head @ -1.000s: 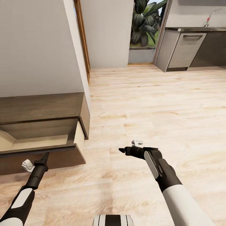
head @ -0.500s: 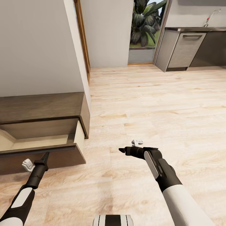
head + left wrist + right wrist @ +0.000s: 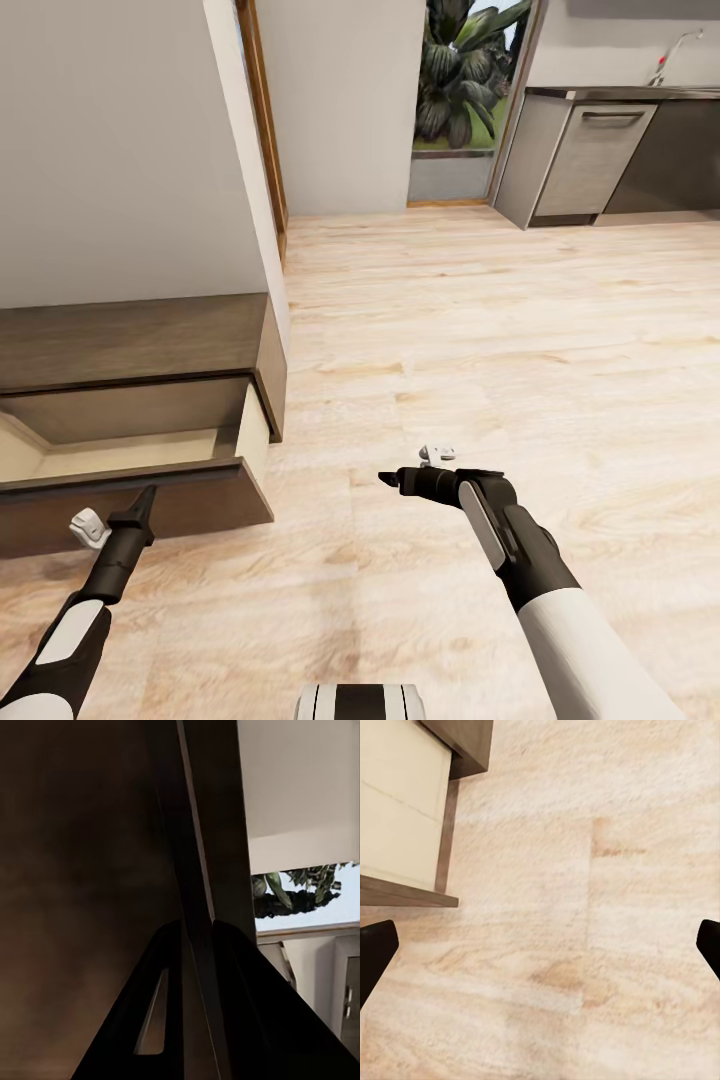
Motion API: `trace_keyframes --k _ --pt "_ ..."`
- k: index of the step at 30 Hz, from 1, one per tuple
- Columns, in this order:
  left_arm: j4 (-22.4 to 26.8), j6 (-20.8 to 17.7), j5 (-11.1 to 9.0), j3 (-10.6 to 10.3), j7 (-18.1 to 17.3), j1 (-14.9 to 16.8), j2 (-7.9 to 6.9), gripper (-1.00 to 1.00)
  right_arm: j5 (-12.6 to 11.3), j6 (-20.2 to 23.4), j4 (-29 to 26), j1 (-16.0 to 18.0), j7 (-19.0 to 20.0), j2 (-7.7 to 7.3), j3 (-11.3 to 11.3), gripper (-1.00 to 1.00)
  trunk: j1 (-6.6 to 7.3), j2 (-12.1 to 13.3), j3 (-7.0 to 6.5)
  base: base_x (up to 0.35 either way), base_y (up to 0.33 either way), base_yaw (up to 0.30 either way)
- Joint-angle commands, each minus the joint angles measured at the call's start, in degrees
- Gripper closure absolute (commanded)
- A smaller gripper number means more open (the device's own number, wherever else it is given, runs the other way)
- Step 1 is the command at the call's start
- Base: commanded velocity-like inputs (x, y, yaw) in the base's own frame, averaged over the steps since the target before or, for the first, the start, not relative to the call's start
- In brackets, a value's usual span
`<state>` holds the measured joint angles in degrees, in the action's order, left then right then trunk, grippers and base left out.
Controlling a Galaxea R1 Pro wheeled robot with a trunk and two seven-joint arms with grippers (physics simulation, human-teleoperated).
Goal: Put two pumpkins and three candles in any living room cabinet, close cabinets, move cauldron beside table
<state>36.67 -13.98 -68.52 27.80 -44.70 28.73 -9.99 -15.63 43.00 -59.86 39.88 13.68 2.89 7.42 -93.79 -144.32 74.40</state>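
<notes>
The long, low dark-brown wooden cabinet (image 3: 140, 340) stands against a white wall (image 3: 120, 150), and its wide bottom drawer (image 3: 130, 450) is pulled out. The inside of the drawer is pale wood, and the part that can be seen has nothing in it. The far left part of the drawer is cut off by the edge of the head view.

The left gripper (image 3: 140, 503) is right at the dark front board (image 3: 200, 500) of the open drawer, near its top edge. In the left wrist view the two black fingers (image 3: 161, 1020) are close together with the thin edge of the dark board (image 3: 196, 945) between them. The left gripper looks clenched on that drawer front.

The right gripper (image 3: 390, 480) hangs over the light wooden floor (image 3: 480, 330), off to the side of the drawer and well apart from it. In the right wrist view its two black fingertips (image 3: 375, 952) sit far apart at the picture's edges, so it is released and holds nothing. The floor is under it, and the corner of the open drawer (image 3: 405, 817) lies ahead of its left fingertip.

Far beyond the grippers there is a tall window with green plants (image 3: 465, 75) behind it, and a grey kitchen counter (image 3: 600, 150) with cupboards.
</notes>
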Motion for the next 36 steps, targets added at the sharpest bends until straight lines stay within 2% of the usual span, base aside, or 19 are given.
trace_keyframes --k 1,13,14,36 --pt "-0.46 -0.23 -0.67 2.70 2.78 0.01 -0.03 1.00 0.16 0.26 -0.05 0.02 0.21 0.03 -0.04 -1.00 0.00 -0.01 0.05 0.000 0.000 0.000" --pt "-0.46 -0.18 -0.70 2.70 2.76 0.01 -0.03 1.00 0.16 0.24 -0.04 0.02 0.21 0.03 -0.05 -1.00 0.00 -0.01 0.05 0.000 0.000 0.000" --pt "-0.46 -0.20 -0.73 2.70 2.76 0.01 -0.03 -1.00 0.16 0.27 -0.07 0.02 0.21 0.04 -0.04 -1.00 0.00 -0.01 0.05 0.000 0.000 0.000" --pt "-0.61 -0.26 -0.65 2.70 2.85 0.01 -0.03 -1.00 0.16 0.27 -0.05 0.02 0.21 0.01 -0.05 -1.00 0.00 -0.01 0.05 -0.003 0.000 0.000"
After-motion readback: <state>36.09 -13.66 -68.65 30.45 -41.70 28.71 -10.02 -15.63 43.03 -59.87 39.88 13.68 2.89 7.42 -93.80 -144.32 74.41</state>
